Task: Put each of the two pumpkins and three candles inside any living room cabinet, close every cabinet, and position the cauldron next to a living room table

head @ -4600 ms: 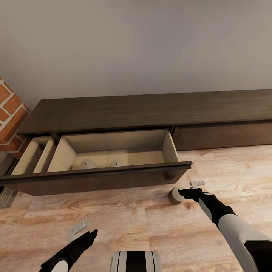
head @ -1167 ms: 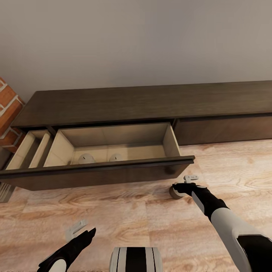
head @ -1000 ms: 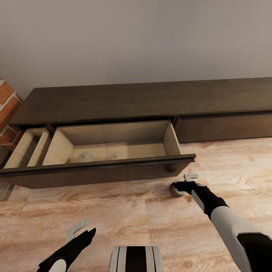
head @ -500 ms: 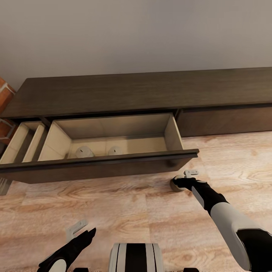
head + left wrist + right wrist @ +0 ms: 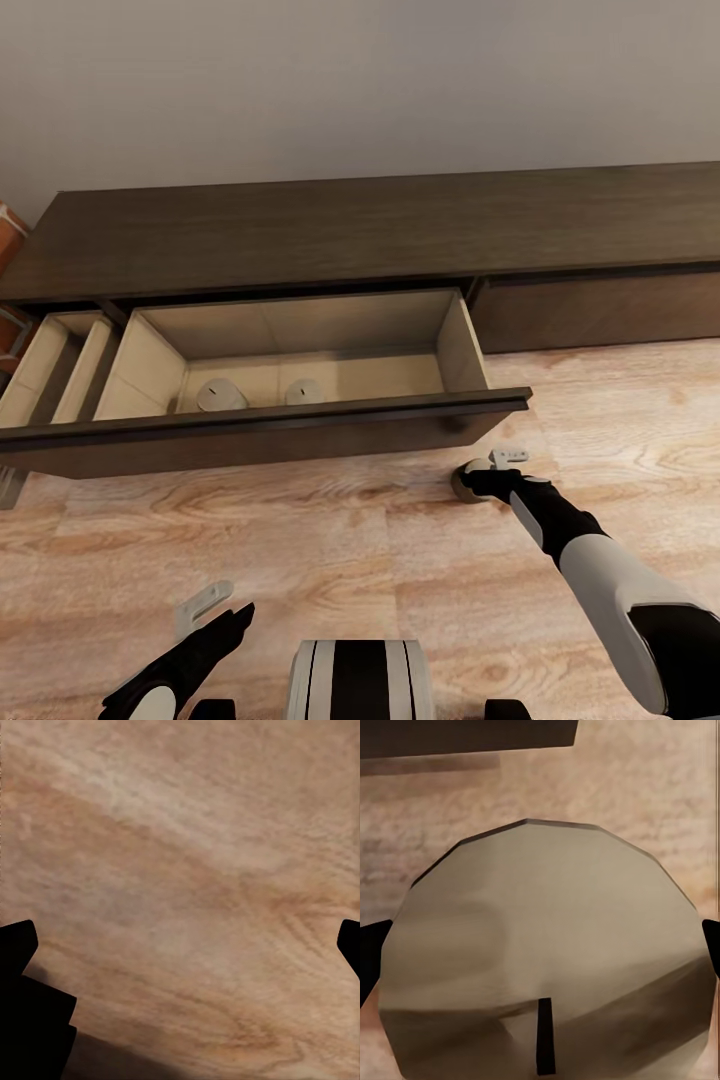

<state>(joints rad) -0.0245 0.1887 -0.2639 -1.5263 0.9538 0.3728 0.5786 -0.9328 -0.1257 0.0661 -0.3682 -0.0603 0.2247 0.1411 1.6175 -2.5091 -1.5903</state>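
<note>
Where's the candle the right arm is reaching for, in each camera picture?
Head view: the candle lies on the wood floor below the open drawer's right corner, at the right end effector.
Left wrist view: floor, no candle.
Right wrist view: candle close up.
Shared landmark: the wood floor.

You are in a home living room. A long, low dark-brown cabinet (image 5: 400,225) runs along a plain pale wall (image 5: 360,90), and just in front of it the floor (image 5: 350,560) is light wood-grain planking. At the cabinet's left end, a bit of red brickwork (image 5: 12,225) meets the wall. The cabinet's open drawer (image 5: 290,360) shows a pale wood interior.
</note>
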